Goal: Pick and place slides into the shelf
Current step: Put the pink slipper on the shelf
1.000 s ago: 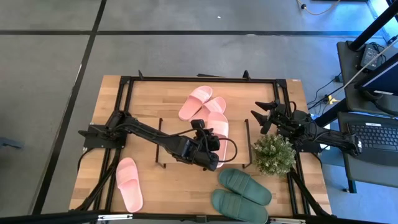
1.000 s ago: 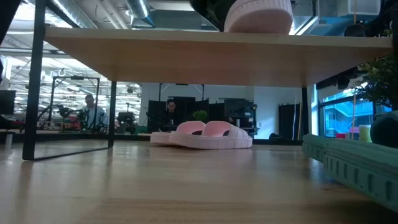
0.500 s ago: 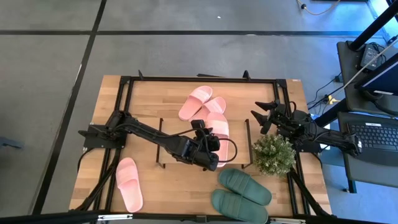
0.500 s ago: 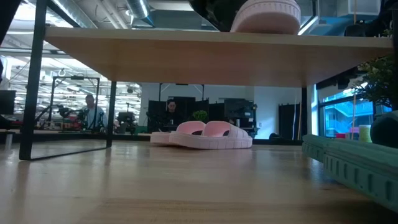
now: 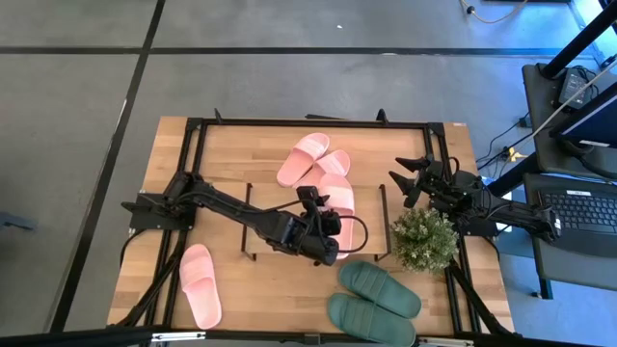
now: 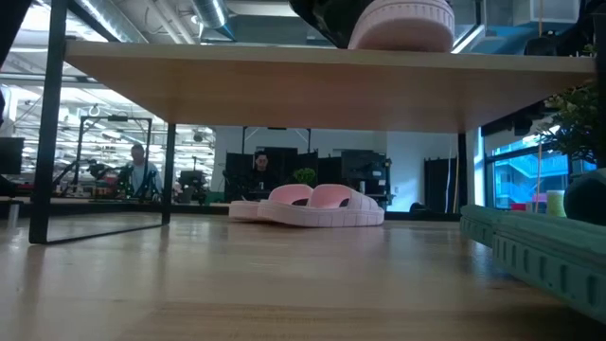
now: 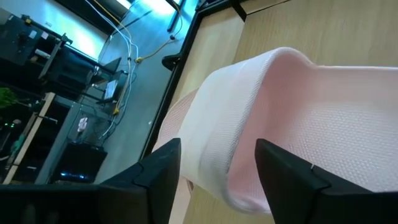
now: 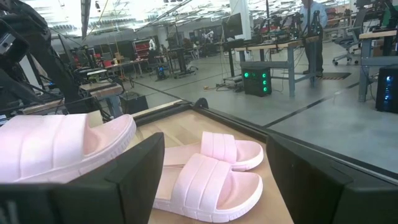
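Left gripper (image 5: 326,214): over the middle of the table, above the low shelf with a light wooden top board and thin black wire legs (image 5: 280,207); the left wrist view shows its two dark fingers (image 7: 163,175) spread either side of the wide strap of a light pink rubber slide (image 7: 292,124), gaps showing, so released or nearly so.
Slide on shelf: the pink slide (image 5: 338,198) lies on the right part of the top board; only the low view shows it resting on the board from the side (image 6: 398,24).
Right gripper (image 5: 413,178): waits at the right edge of the table, jaws wide apart, holding nothing.
Far pink pair (image 5: 313,159): side by side on the table beyond the shelf; the low view sees it under the board (image 6: 312,206), the right wrist view up close (image 8: 208,168).
Lone pink slide (image 5: 201,283): near left of the table, high view only.
Dark green rubber pair (image 5: 376,301): near right corner.
Small green potted plant (image 5: 424,239): just beside the green pair, near the right arm.
People (image 6: 140,170): seated in the room behind, low view.
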You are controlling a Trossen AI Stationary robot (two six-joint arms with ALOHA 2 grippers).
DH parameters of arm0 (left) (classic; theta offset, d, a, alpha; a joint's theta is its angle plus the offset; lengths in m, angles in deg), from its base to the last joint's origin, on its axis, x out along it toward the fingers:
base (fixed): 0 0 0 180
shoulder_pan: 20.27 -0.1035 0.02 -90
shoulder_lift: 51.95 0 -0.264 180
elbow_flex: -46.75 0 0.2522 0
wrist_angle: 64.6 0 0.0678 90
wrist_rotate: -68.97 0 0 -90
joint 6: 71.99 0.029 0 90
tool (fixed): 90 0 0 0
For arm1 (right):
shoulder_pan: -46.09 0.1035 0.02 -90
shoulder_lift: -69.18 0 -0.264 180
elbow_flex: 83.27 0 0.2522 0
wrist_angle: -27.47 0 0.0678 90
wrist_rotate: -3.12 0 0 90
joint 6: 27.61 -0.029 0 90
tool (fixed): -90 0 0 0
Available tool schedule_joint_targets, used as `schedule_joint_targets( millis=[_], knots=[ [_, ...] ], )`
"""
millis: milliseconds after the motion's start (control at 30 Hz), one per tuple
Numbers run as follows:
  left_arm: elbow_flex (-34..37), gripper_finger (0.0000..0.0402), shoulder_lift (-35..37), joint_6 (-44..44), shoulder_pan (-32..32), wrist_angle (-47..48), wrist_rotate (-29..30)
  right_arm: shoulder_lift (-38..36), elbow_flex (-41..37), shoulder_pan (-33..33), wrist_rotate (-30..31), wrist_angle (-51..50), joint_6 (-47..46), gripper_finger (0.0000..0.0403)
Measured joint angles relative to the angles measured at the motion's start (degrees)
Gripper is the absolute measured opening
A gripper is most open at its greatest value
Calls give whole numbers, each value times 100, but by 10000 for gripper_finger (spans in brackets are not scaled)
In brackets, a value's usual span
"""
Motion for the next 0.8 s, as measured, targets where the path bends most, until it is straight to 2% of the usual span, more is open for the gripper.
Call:
schedule_joint_targets(
  millis=[267, 433, 667, 800],
  knots=[
    [-381, 198, 13, 373, 269, 61, -4, 0, 0, 0, 0, 2, 0, 282],
    [-731, 199, 16, 333, 585, 614, 10, 0, 0, 0, 0, 1, 0, 282],
    [-1056, 199, 16, -1395, 1302, 2702, -387, 0, 0, 0, 2, 2, 0, 282],
    [-1062, 199, 16, -2695, 1748, 3714, -1355, 0, 0, 0, 2, 2, 0, 282]
  ],
)
